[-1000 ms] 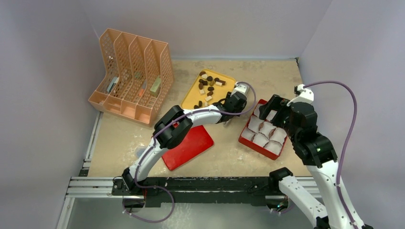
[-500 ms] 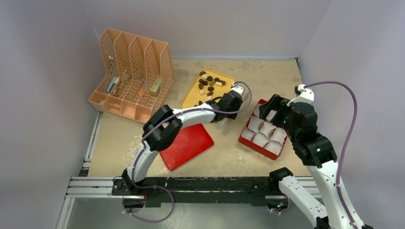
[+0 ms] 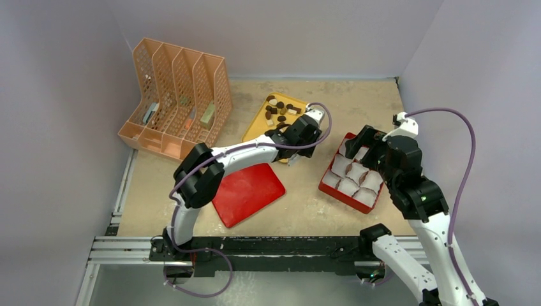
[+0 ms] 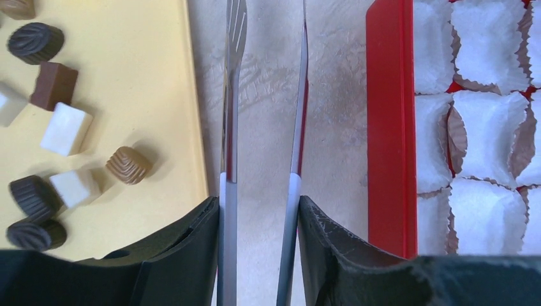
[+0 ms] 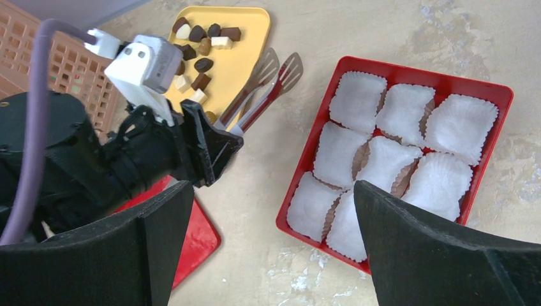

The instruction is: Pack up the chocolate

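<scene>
The chocolate [image 3: 279, 112] lies as several small brown, tan and white pieces on a yellow tray [image 3: 256, 132]. My left gripper [image 3: 295, 145] is shut on a pair of metal tongs [image 4: 231, 95]. In the left wrist view my left gripper [image 4: 258, 207] holds them over bare table between the chocolate [image 4: 65, 129] on the yellow tray [image 4: 143, 76] and a red box [image 4: 385, 127]. The tongs' [image 5: 268, 81] tips stand apart with nothing between them. My right gripper [image 3: 365, 143] hovers open over the red box [image 5: 421, 69]; in its own view my right gripper [image 5: 273, 189] is empty.
The red box [image 3: 328, 185] holds several white paper cups [image 5: 357, 101]. A red lid [image 3: 249, 191] lies flat at the front centre. An orange file rack [image 3: 175, 102] stands at the back left. Walls close in the table on three sides.
My left gripper has lifted the tongs near the yellow tray's edge. The right arm has not moved.
</scene>
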Controlling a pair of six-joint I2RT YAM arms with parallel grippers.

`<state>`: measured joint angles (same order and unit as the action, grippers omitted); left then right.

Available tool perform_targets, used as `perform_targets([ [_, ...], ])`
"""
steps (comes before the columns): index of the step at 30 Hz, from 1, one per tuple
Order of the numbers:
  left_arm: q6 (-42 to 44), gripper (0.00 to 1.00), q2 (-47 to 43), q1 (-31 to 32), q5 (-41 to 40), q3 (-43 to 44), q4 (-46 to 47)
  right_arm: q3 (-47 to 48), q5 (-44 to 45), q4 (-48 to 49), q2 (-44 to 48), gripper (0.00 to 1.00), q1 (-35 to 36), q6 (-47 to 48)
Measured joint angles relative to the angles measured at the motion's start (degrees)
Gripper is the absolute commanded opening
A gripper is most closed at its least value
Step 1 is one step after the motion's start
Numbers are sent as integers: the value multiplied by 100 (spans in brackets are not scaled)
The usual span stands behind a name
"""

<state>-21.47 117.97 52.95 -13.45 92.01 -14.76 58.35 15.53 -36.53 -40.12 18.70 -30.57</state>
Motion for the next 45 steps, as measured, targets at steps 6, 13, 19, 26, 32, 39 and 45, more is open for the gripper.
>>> perform_targets([
  [6,17,43,-505,0,-212,2,-592,0,2,-2,4,97,0,-42],
  [13,138,41,-1220,-4,-796,2,-1637,0,2,-2,2,97,0,-74],
  [19,136,41,-1460,-83,-916,4,-2411,0,2,-2,-15,97,0,-79],
  [26,2,38,-1655,-402,-925,-155,-3005,-17,2,7,-125,97,0,-79],
  [32,-125,38,-2122,-730,-935,-404,-3241,-44,0,76,-232,97,0,-74],
  [39,-365,38,-2413,-745,-909,-793,-3294,-44,-4,157,-385,97,0,-74],
  [45,-472,38,-2413,-745,-776,-1019,-3327,-46,-7,227,-417,97,0,-72],
])
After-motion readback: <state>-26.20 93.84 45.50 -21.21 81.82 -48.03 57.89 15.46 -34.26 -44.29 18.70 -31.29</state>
